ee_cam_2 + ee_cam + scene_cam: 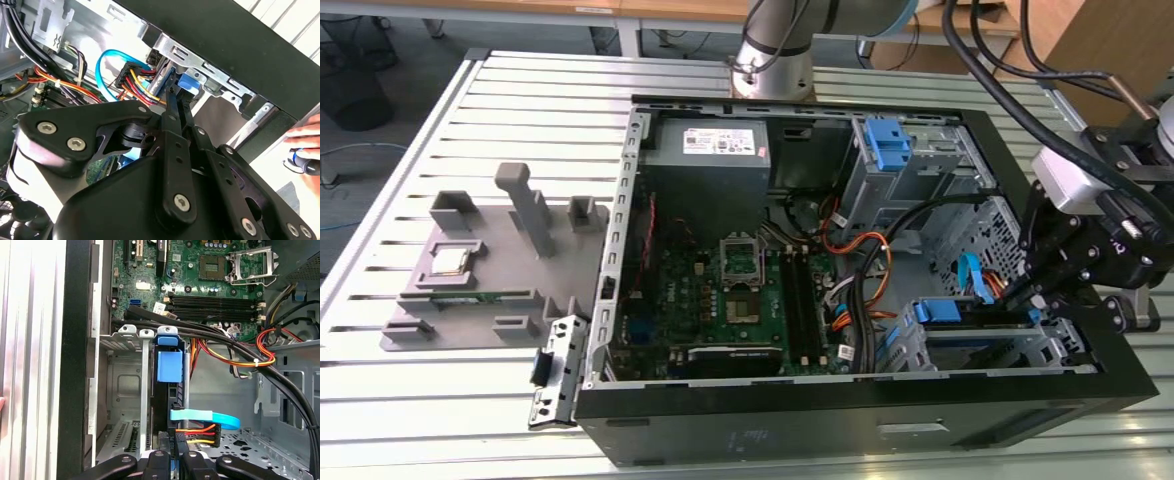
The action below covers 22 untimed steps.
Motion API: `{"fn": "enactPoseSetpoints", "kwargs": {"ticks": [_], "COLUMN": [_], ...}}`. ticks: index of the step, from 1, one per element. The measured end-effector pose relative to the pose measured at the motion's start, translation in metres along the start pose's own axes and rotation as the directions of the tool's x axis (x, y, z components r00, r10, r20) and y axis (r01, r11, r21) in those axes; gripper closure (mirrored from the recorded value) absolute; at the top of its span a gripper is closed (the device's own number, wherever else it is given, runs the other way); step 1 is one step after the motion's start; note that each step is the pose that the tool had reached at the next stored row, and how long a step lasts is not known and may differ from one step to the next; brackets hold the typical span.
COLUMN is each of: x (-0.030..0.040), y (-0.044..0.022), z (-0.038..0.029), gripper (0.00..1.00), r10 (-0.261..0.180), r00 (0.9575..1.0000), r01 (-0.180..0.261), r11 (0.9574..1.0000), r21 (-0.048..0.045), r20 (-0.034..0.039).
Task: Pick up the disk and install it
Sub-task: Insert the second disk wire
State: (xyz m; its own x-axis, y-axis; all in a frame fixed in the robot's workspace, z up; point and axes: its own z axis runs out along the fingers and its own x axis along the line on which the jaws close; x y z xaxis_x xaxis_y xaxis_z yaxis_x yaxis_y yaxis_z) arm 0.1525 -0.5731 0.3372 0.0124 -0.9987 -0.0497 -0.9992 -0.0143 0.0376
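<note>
1. The open computer case (854, 400) lay on the slatted table (520, 110); the gripper (1037, 300) hung over its drive-cage corner, at the exterior view's right.
2. The drive cage (125, 390) sat directly below the fingertips, its slots otherwise bare.
3. The disk (167, 390) stood on edge in a cage slot, blue bracket (169, 365) up, right under the gripper.
4. Fingers (172, 115) looked pinched together against the disk's top edge in the second wrist view; closed on nothing, likely.
5. Cables (200, 430) were plugged at the disk's near end.
6. Judgement: pick-up done, the disk mostly seated; release done.
</note>
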Motion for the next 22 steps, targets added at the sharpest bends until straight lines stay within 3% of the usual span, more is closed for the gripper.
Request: {"fn": "enactPoseSetpoints", "kwargs": {"ticks": [4, 8, 10, 15, 22], "x": [0.0000, -0.0001, -0.0001, 0.0000, -0.0002], "y": [0.0000, 0.0001, 0.0011, 0.0042, 0.0106], "z": [-0.0012, -0.0013, -0.0005, 0.0017, 0.0026], "gripper": [0.84, 0.84, 0.84, 0.84, 0.84], "r10": [0.000, 0.000, -0.001, -0.005, -0.006], "r00": [1.0000, 1.0000, 1.0000, 0.9999, 0.9999], "r01": [0.000, 0.000, 0.001, 0.005, 0.005], "r11": [1.0000, 1.0000, 0.9999, 0.9993, 0.9989], "r21": [0.0000, 0.0012, 0.0105, 0.0376, 0.0468], "r20": [-0.0046, -0.0005, 0.0065, 0.0120, 0.0124]}}
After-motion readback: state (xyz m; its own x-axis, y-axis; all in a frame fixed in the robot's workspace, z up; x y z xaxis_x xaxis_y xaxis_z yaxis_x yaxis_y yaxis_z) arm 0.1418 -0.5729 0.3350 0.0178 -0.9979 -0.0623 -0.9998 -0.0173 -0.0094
